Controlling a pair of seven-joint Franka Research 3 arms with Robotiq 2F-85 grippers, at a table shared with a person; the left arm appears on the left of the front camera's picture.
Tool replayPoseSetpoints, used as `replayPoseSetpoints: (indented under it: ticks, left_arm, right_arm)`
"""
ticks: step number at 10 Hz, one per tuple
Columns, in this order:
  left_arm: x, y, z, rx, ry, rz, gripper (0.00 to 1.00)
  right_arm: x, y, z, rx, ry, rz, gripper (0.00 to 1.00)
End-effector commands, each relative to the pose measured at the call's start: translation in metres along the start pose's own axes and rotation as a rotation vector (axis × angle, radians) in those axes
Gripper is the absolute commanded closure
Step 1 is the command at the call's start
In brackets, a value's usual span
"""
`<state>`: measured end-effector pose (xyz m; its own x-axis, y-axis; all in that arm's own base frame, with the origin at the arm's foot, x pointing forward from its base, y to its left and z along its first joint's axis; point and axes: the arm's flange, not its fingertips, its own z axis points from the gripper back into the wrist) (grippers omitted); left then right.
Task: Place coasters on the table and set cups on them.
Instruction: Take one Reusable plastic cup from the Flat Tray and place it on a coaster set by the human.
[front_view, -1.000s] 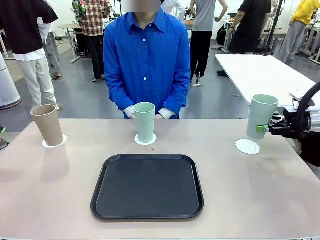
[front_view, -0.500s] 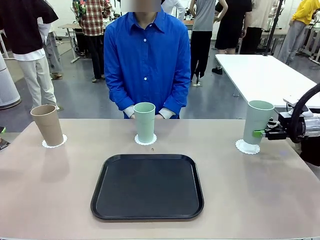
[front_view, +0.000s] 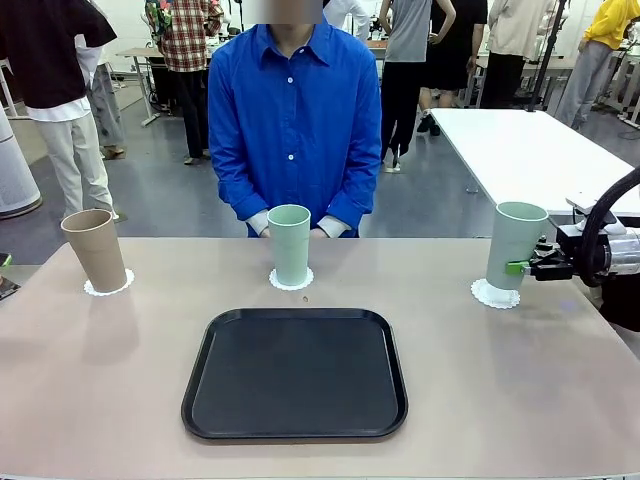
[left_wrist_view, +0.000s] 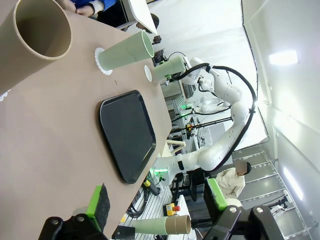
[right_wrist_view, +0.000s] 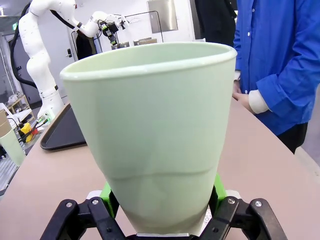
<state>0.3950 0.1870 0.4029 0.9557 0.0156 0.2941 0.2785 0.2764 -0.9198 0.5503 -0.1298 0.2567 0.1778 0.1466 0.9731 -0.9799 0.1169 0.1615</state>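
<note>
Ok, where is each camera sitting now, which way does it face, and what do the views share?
Front: between the arms, facing the person across the table; right gripper enters at right.
Left wrist: low over the table, open left gripper at bottom, facing the tray.
Right wrist: right gripper holding the mint cup.
Shared: that cup on its coaster.

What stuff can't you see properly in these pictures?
- Right tool: in the front view the mint cup it grips covers most of its fingers.
- Coaster under that cup: the cup hides its middle in the front view.
- Person's hands: mostly hidden behind the middle mint cup, front view.
- Left tool: the left wrist view's bottom edge cuts off its base.
</note>
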Motion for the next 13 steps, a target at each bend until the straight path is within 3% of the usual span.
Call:
replayPoseSetpoints:
  ticks: [1, 7, 13]
  left_arm:
    - [0.000, -0.003, 0.001, -0.008, 0.000, -0.006, 0.00]
    - [0.000, -0.003, 0.001, -0.008, 0.000, -0.006, 0.00]
    - [0.000, -0.003, 0.001, -0.008, 0.000, -0.006, 0.00]
  right_arm:
    - [0.003, 0.001, 0.000, 0.002, -0.001, 0.004, 0.17]
    - [-0.010, -0.006, -0.005, 0.120, -0.008, 0.098, 0.17]
    - [-0.025, -0.018, -0.006, 0.111, 0.010, 0.098, 0.17]
